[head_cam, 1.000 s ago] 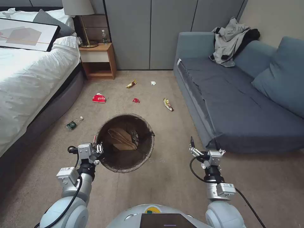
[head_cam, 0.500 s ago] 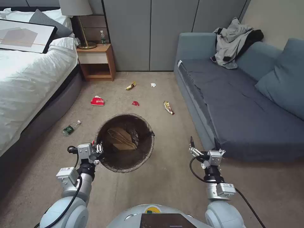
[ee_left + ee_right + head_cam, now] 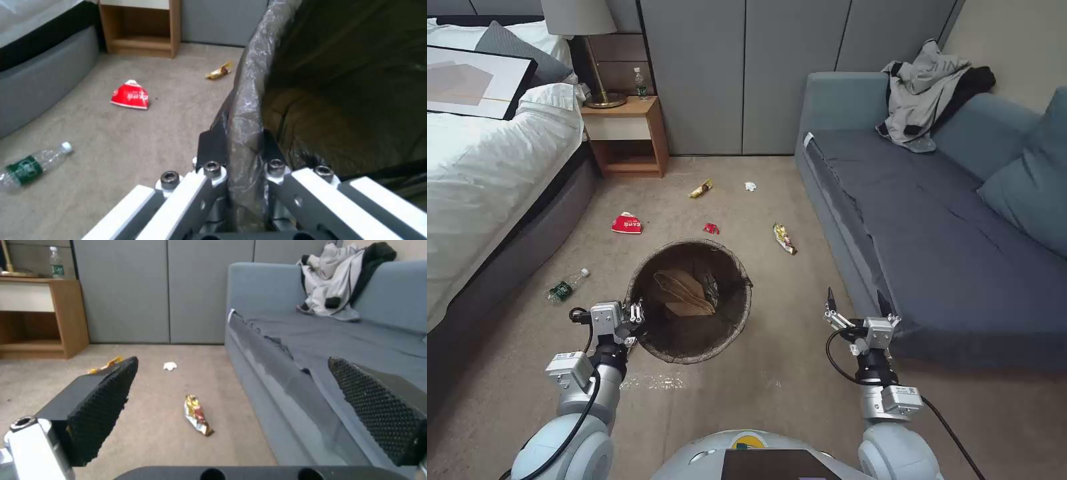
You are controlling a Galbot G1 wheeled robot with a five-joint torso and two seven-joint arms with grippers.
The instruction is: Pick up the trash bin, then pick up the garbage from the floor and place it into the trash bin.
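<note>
Already the trash bin is held off to the robot's front left, its bagged rim pinched between the closed fingers of the left gripper; in the left wrist view one finger is seen outside the dark liner and the other inside it, so the bin is carried by its wall with the mouth kept upward and open for dropping things in. Tan paper is visible in its bottom. The right gripper is held free beside the sofa, its fingers spread wide and holding nothing, presumably kept ready for collecting.

The garbage is scattered on the floor ahead of the bin: a crushed red cup towards the bed, a green-labelled bottle nearer the bed's edge, a small red wrapper, a gold wrapper near the sofa, and farther off a yellow wrapper and a white tissue scrap. The picking-up stage is judged to be underway, with no litter yet grasped.
</note>
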